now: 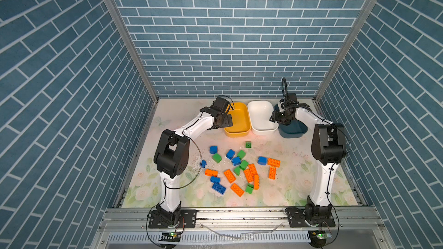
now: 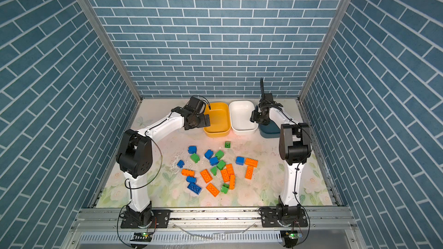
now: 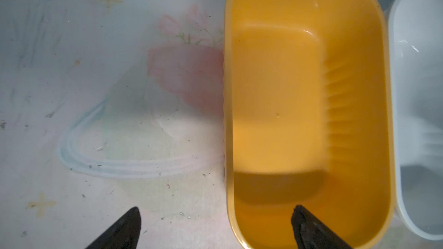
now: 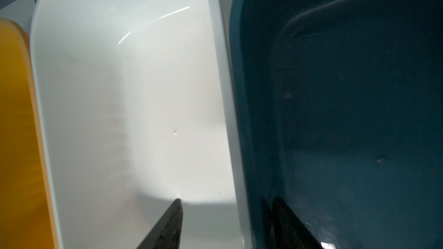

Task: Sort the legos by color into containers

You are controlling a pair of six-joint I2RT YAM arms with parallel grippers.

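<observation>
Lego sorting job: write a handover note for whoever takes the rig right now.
Left claw: open, empty, astride the rim of the yellow tub.
Right claw: jaws apart, empty, over the adjoining rims of the white tub and teal tub.
Legos: all loose on the table, in front of the tubs.
Done: nothing; no brick shows in any tub.
Left: sort blue, green and orange bricks, one colour per tub.

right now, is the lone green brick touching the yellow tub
Apart: both top views show bare table between the green brick and the yellow tub.
</observation>
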